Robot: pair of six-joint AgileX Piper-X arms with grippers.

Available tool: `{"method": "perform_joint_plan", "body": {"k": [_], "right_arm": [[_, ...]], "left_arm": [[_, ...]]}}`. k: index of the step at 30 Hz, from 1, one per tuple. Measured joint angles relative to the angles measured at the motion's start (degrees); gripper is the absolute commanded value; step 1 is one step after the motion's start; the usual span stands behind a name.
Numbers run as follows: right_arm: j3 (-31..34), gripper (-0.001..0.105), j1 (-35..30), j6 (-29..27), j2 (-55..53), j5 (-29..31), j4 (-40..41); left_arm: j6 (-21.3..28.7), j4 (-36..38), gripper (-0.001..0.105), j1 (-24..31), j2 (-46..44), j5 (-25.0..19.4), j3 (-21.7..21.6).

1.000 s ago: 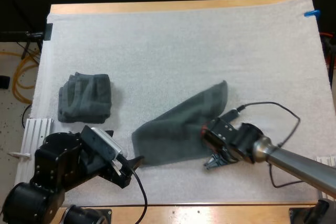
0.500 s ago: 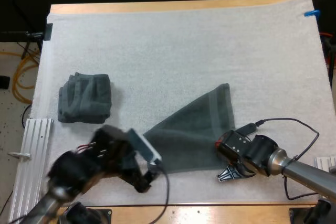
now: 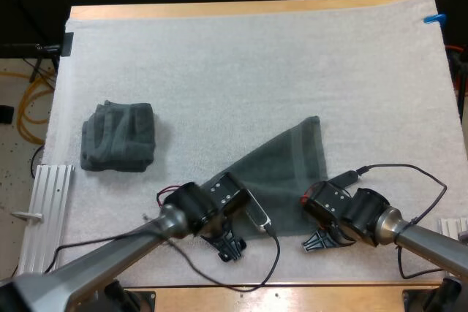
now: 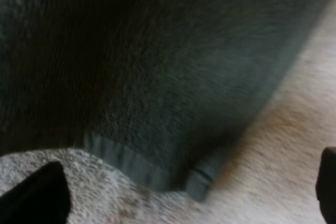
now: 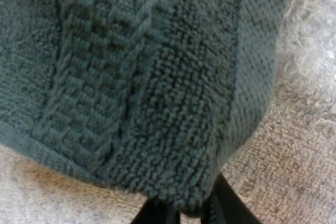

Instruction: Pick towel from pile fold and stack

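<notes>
A dark grey-green towel [image 3: 281,177] lies spread flat in a rough triangle on the white mat [image 3: 241,71]. My right gripper [image 3: 322,240] is at its near right corner, shut on the towel's hem [image 5: 178,192]; the black fingertips [image 5: 223,205] pinch just under the woven band. My left gripper [image 3: 230,245] is low at the near left corner [image 4: 197,179], open, with one finger [image 4: 37,195] on each side of the corner and clear of the cloth. A second towel [image 3: 118,137], loosely folded, sits at the mat's left.
A ribbed metal rail [image 3: 47,202] lies along the table's left near side. The wooden table edge [image 3: 292,299] runs just behind both grippers. The far half of the mat is bare.
My left arm has swung from the near left across to the towel's near left corner. The right gripper dragged the towel rightward and nearer, flattening it, then held still.
</notes>
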Motion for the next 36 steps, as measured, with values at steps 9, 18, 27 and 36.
{"method": "perform_joint_plan", "body": {"k": [9,18,27,36], "right_arm": [[0.0,0.0,0.0,0.0,0.0,0.67,0.0],[0.0,0.0,0.0,0.0,0.0,1.57,-0.21],[0.0,0.0,0.0,0.0,0.0,1.7,-0.64],[0.0,0.0,0.0,-0.31,-1.88,4.13,-0.87]], "left_arm": [[-0.23,-2.52,0.064,0.0,6.54,-0.29,0.0],[-0.23,-2.58,0.064,0.0,7.17,-0.44,0.0],[-0.27,-2.45,0.025,0.0,9.98,-0.14,-0.53],[-0.47,0.76,0.0,0.0,4.79,-0.92,-1.77]]}}
